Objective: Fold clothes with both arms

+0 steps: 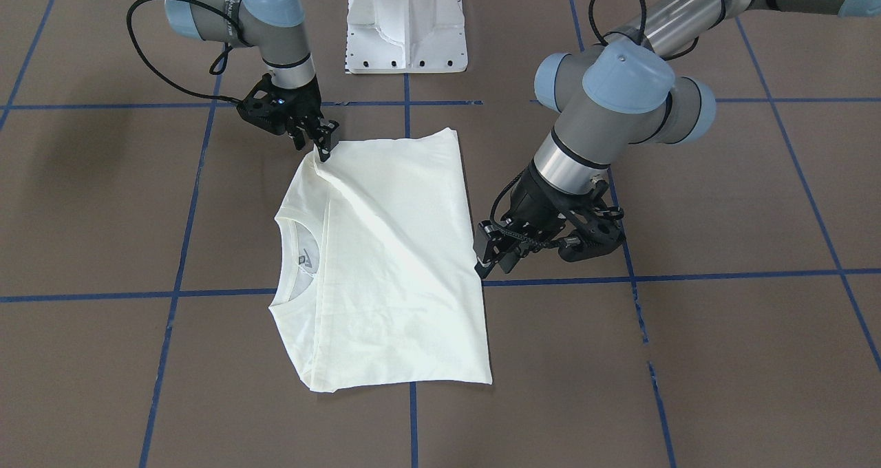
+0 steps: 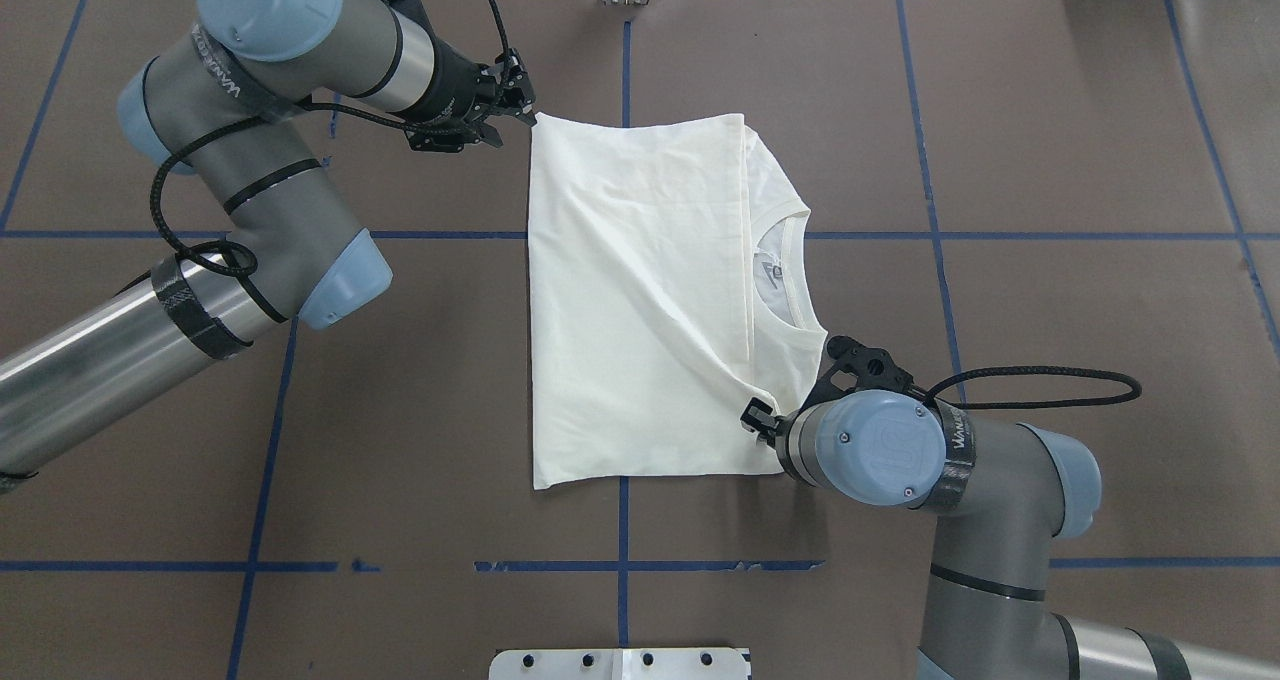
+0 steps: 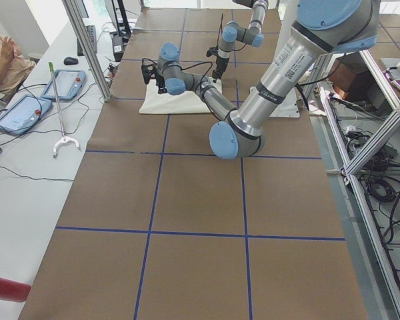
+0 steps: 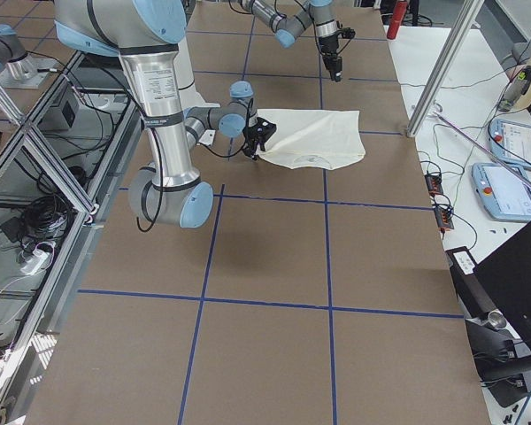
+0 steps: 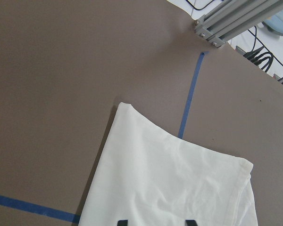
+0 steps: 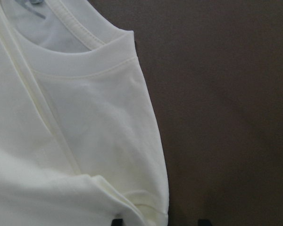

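Front view: the folded cream-white thin-fabric T-shirt (image 1: 392, 261) lies at the centre of the brown table (image 1: 688, 358).

Overhead: my left gripper (image 2: 523, 110) is at the shirt's far left corner. My right gripper (image 2: 757, 422) is at its near right shoulder.

Wrist views: my left fingertips (image 5: 123, 222) and right fingertips (image 6: 116, 222) stand apart, with fabric between them.

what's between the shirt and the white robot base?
Only bare brown table, crossed by blue tape lines, separates the shirt from the white base; the front-facing view shows it.

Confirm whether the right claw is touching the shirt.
Touching. In the front-facing view the right claw sits on a corner of the shirt, with fabric ridged up to its tips. The overhead view shows a pucker there too.
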Motion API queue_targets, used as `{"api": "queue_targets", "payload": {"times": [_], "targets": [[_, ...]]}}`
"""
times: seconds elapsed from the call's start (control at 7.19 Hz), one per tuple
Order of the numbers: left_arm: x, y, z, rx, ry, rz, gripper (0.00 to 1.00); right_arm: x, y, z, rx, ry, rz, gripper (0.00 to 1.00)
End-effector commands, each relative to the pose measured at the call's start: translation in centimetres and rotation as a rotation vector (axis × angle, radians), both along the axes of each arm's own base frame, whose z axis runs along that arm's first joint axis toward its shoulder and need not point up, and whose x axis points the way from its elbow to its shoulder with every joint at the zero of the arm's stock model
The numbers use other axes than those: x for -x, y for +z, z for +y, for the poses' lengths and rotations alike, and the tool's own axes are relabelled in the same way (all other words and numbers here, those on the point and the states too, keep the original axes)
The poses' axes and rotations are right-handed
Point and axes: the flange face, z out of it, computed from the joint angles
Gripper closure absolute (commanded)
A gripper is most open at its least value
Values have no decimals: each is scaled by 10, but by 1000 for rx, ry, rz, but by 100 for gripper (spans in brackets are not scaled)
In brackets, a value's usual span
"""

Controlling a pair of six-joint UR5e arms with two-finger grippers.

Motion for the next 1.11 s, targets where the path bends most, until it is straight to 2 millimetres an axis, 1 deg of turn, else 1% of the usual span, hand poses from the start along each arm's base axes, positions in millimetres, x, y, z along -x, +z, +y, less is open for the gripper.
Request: {"api": "queue_targets", "payload": {"times": [0.0, 0.14, 0.42, 0.56, 0.83, 0.97], "targets": [[0, 0, 0, 0, 1, -2, 50, 0, -1, 0, 0, -1, -2, 93], [0, -1, 0, 7, 0, -6, 50, 0, -2, 0, 1, -2, -4, 100], [1, -3, 1, 3, 0, -3, 50, 0, -6, 0, 1, -3, -12, 100], [1, -4, 1, 2, 0, -2, 50, -4, -10, -1, -1, -2, -23, 100], [2, -6, 2, 0, -1, 2, 50, -20, -24, 2, -2, -10, -59, 100], [4, -3, 12, 42, -13, 17, 50, -31, -22, 7, 3, -16, -63, 100]]}}
